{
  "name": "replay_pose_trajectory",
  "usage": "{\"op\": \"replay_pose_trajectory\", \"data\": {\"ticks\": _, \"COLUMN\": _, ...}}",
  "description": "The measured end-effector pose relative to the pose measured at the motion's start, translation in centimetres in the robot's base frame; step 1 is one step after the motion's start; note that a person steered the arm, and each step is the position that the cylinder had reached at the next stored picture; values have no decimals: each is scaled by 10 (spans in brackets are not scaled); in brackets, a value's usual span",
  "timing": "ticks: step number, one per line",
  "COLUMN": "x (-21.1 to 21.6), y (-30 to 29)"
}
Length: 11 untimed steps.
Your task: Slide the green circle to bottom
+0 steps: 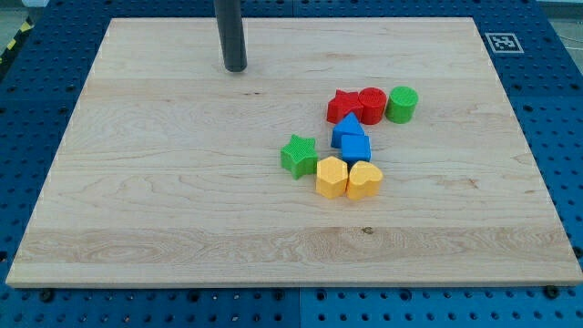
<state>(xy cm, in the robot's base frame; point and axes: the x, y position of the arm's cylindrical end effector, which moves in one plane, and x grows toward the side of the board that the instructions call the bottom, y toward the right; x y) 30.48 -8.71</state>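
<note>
The green circle (pixel 402 104) stands on the wooden board (pixel 164 200), right of centre, touching the red circle (pixel 372 106) on its left. My tip (pixel 235 68) rests on the board near the view's top, far to the left of and a little above the green circle, touching no block.
A red star (pixel 343 106) sits left of the red circle. Two blue blocks (pixel 351 139) lie below them. A green star (pixel 299 155) is to their left. A yellow hexagon (pixel 332 177) and a yellow heart (pixel 364 180) sit below. A marker tag (pixel 504 42) is at the board's top right.
</note>
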Motion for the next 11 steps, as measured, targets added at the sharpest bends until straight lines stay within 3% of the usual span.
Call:
{"op": "replay_pose_trajectory", "data": {"ticks": 2, "x": -41, "y": 20}}
{"op": "replay_pose_trajectory", "data": {"ticks": 3, "x": -54, "y": 73}}
{"op": "replay_pose_trajectory", "data": {"ticks": 4, "x": -40, "y": 141}}
{"op": "replay_pose_trajectory", "data": {"ticks": 6, "x": 34, "y": 241}}
{"op": "replay_pose_trajectory", "data": {"ticks": 7, "x": 62, "y": 243}}
{"op": "replay_pose_trajectory", "data": {"ticks": 11, "x": 77, "y": 243}}
